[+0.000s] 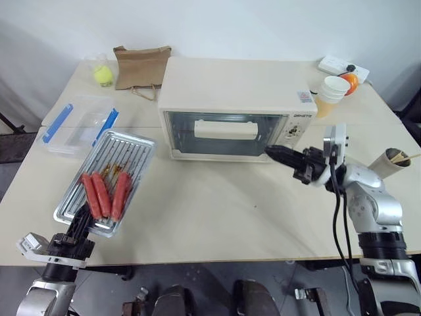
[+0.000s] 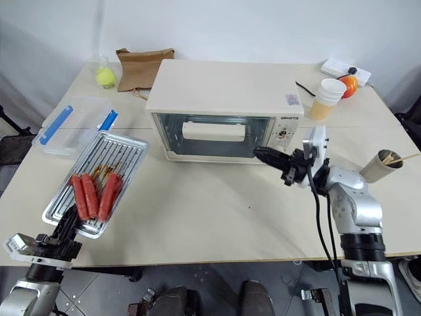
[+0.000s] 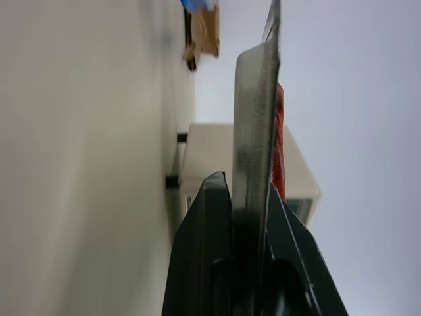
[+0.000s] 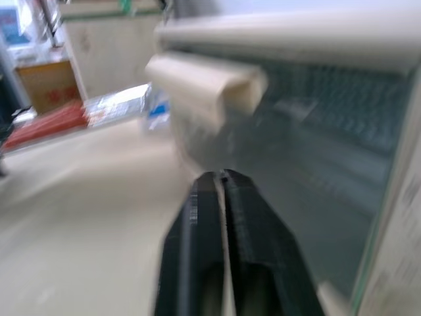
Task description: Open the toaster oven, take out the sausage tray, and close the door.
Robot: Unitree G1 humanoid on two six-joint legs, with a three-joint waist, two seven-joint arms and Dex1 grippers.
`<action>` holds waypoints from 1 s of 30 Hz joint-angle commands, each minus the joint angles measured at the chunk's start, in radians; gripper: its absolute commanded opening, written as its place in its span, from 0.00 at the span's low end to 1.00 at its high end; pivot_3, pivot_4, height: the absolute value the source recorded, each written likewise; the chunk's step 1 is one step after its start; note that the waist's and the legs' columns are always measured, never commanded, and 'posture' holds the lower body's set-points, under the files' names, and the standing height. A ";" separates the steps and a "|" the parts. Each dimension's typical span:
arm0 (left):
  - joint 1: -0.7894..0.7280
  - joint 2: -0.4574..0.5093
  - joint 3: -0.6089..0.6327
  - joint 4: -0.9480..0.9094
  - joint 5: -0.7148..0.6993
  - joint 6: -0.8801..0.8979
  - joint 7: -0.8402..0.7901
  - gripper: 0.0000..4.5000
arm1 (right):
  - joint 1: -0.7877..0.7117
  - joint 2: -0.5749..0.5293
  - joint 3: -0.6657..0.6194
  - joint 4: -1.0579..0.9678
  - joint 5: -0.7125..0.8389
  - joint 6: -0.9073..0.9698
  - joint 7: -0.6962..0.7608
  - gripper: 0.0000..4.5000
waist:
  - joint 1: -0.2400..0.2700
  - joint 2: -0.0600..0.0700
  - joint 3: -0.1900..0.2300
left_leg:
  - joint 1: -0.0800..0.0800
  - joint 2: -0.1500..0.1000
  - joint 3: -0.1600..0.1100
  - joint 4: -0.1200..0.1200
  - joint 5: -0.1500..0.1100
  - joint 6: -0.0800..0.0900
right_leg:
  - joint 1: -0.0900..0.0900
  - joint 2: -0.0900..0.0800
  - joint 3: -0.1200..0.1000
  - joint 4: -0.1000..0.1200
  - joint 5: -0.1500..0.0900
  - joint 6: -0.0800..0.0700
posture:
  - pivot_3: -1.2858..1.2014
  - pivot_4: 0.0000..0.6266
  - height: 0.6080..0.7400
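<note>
The toaster oven (image 1: 230,108) carries a brand mark too small to read.

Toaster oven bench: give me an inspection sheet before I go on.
Surface: pale table, bare in front.
Job's things: toaster oven, door shut; sausage tray out, three sausages on it.
Clutter: clear box, paper bag, stacked cups, yellow ball.
Grippers: left gripper shut on the tray's rim; right gripper shut, empty, at the door.
Cables: power strip.
Surroundings: white wall.
</note>
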State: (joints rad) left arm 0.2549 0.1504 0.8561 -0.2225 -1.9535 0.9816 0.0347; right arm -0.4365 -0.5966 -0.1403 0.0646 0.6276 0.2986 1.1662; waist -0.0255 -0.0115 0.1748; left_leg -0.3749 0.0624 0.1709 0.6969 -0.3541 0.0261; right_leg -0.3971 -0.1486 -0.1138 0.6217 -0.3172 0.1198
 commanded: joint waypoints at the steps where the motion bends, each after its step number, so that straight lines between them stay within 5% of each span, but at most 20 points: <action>1: 0.019 0.055 -0.003 -0.011 -0.019 0.053 -0.073 0.00 | 0.070 -0.045 -0.042 -0.120 -0.003 -0.073 0.051 0.34 | -0.001 0.000 0.000 | 0.000 0.000 0.000 0.000 0.000 0.000 | 0.000 0.000 0.000 0.000 0.000 0.000 | 0.52 0.24 1.00; 10: 0.087 0.314 -0.169 0.125 -0.019 0.238 -0.201 0.00 | 0.401 -0.137 -0.240 -0.238 0.071 -0.163 0.181 1.00 | 0.001 0.001 0.001 | 0.001 0.000 0.002 -0.004 -0.002 -0.001 | -0.001 0.001 0.000 -0.003 0.000 -0.001 | 0.52 0.24 1.00; 21: -0.153 0.524 -0.490 0.285 -0.019 0.314 -0.210 0.00 | 0.595 -0.161 -0.324 -0.309 0.043 -0.293 0.245 1.00 | 0.008 0.004 0.001 | 0.004 0.000 0.001 -0.006 -0.002 -0.003 | 0.001 0.000 0.008 -0.002 -0.002 -0.003 | 0.52 0.24 1.00; 30: -0.450 0.492 -0.722 0.404 0.186 0.352 -0.192 0.00 | 0.687 -0.158 -0.388 -0.369 0.051 -0.296 0.202 1.00 | 0.052 0.011 -0.002 | 0.006 -0.004 0.003 -0.006 0.000 -0.002 | 0.001 0.000 0.007 -0.001 -0.001 -0.002 | 0.52 0.24 1.00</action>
State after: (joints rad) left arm -0.1707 0.6737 0.1859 0.1591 -1.8200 1.3333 -0.1550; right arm 0.2415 -0.7434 -0.4895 -0.2720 0.6607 0.0178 1.3751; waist 0.0264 -0.0006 0.1725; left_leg -0.3689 0.0569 0.1736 0.6912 -0.3542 0.0251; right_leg -0.3958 -0.1496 -0.1067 0.6210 -0.3182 0.1180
